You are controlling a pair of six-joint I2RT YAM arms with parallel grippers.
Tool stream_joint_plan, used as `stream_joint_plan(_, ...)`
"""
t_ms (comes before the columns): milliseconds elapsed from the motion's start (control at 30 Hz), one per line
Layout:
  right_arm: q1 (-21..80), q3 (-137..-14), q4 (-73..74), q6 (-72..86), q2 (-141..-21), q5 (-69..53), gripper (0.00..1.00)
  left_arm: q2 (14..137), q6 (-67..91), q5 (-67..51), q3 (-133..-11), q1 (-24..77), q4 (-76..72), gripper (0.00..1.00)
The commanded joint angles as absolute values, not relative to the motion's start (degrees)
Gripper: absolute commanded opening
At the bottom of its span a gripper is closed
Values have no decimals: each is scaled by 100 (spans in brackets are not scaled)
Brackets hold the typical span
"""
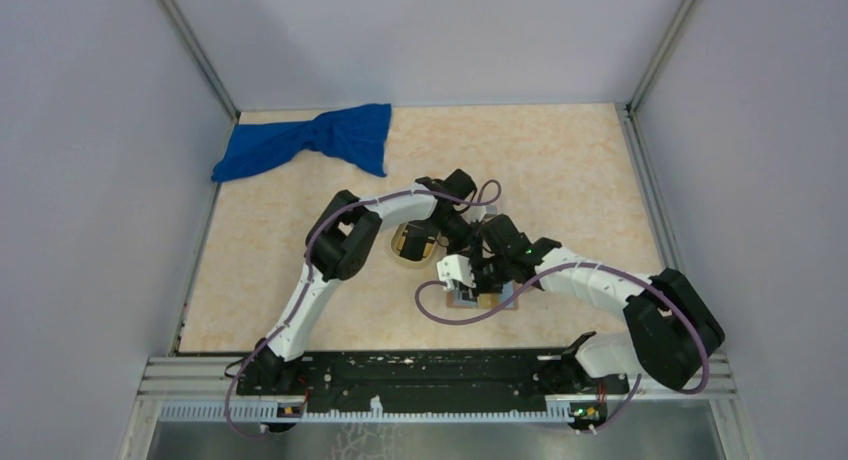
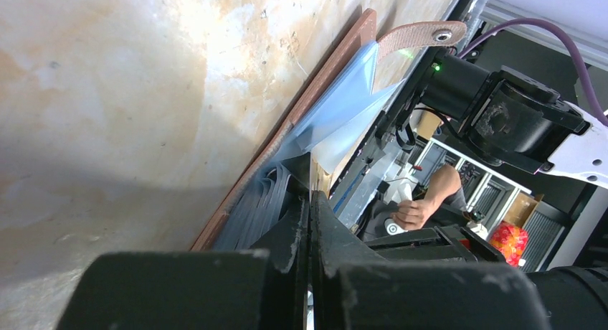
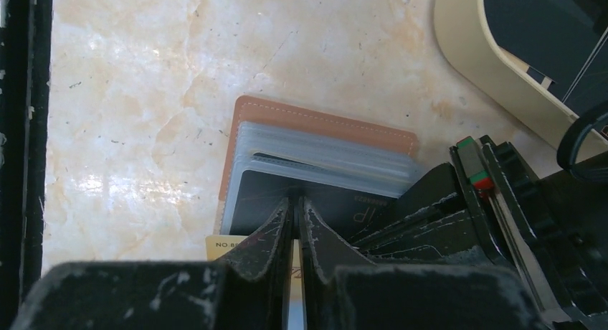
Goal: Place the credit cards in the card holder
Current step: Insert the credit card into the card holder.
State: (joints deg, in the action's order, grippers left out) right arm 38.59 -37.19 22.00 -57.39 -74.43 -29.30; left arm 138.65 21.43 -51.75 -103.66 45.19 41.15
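Note:
The card holder (image 3: 323, 125) lies open on the table, brown outside with clear blue-grey sleeves; in the top view it sits low in the middle (image 1: 497, 302), under both wrists. A black credit card (image 3: 323, 201) sits partly in its front sleeve. My right gripper (image 3: 295, 199) is shut, its tips against that card's near edge. My left gripper (image 2: 310, 195) is shut too, its tips resting on the sleeves (image 2: 251, 208). I cannot tell if they pinch one. The left fingers (image 3: 430, 201) show beside the card. The holder's snap strap (image 2: 423, 34) sticks up.
A yellow card (image 3: 215, 245) lies across the middle of the open holder. The oval tan tray (image 3: 466, 57) stands close to the right with a dark flat thing (image 3: 545, 29) inside; from above it is left of the wrists (image 1: 400, 252). A blue cloth (image 1: 310, 145) lies far left.

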Motion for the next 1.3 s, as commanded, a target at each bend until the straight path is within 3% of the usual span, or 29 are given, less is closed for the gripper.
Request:
stream_joint_plan(0,4021,-3769,2031,-5707,-7535,-2646,7,14392,1722,-3790,-9971,4578,4272,3)
stream_joint_plan(467,4017,-3665,2582,-5910,-7548,-1797,6,14387,1670,-3712,-9949,4572,4291,17)
stream_joint_plan(833,4010,-3721,2724,-5840,-7611,-2092,6,14451,1652,-3769,-10021,4562,4331,12)
stream_joint_plan(1267,3797,-3701,2874,-5766,-7601,-1637,6,14386,1633,-3626,-10058,4530,4406,28)
